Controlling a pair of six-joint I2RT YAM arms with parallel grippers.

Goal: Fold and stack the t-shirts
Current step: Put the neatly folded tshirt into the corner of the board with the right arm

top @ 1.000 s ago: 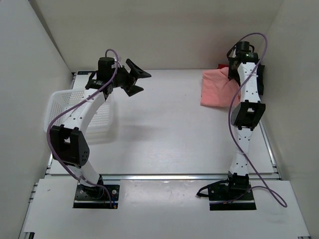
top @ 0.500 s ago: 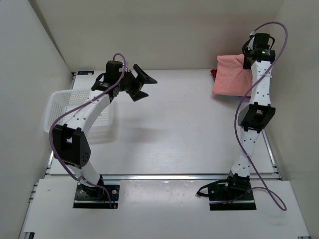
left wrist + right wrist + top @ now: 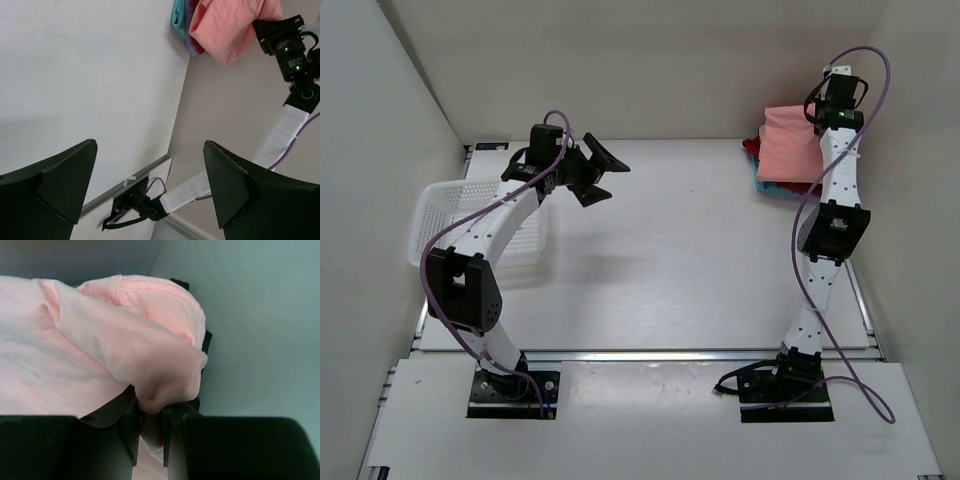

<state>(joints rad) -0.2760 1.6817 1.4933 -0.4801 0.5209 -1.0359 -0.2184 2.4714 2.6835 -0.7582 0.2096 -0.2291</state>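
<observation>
One t-shirt (image 3: 790, 142), pinched by right hand (image 3: 150, 414), has moved seemingly over the stack (image 3: 181, 17); left hand (image 3: 150, 145) gapes.

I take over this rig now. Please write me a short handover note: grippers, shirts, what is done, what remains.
Left gripper: open, empty, raised over the table near the white basket.
Right gripper: shut on the salmon-pink t-shirt, lifted over the far right corner.
Done: folded shirts stacked in that corner, red and teal edges showing.
Left: lower the pink one onto the stack, release.
</observation>
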